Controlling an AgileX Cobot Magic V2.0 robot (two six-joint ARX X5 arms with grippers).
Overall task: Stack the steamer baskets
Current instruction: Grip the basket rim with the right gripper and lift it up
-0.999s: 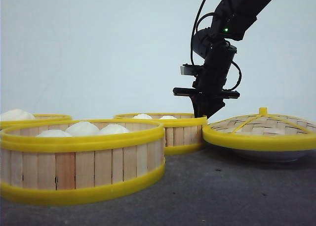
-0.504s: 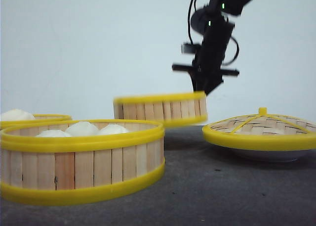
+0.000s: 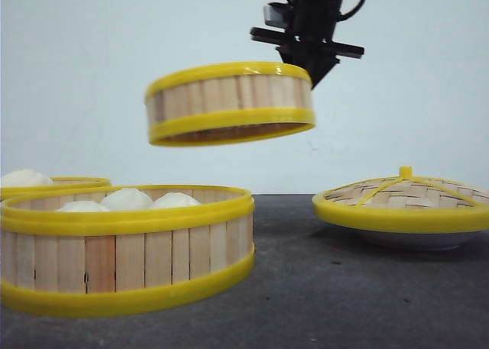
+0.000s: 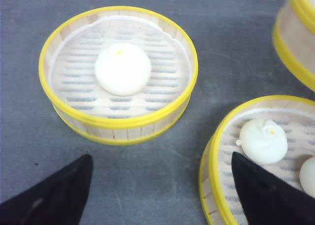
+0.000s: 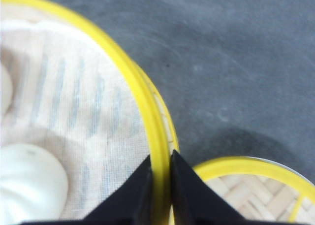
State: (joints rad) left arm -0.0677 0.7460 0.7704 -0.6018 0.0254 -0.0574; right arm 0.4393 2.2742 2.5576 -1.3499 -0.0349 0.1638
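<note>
- The right hand (image 3: 309, 59) is clenched on the rim of the lifted steamer basket (image 3: 229, 103), which hangs in the air at upper centre of the front view, tilted, its far-left edge lower than the pinched side.
- The risk, as I read it: that grip is a single pinch on one edge, so the basket may swing or slip, and the buns (image 5: 27, 185) inside could roll toward the low side.
- Coming down crooked on the big front basket (image 3: 126, 246) at lower left, it might land on that basket's buns (image 3: 126, 199) rather than seating on the rim.
- The left hand (image 4: 157, 195) hangs released over the tabletop (image 4: 162, 171), fingers spread, grasping nothing.
- The count: three steamer baskets, one aloft, one in front, one third basket (image 4: 118, 72) at upper left of the left wrist view with a single bun.
- One domed lid (image 3: 403, 204) sits at the right.
</note>
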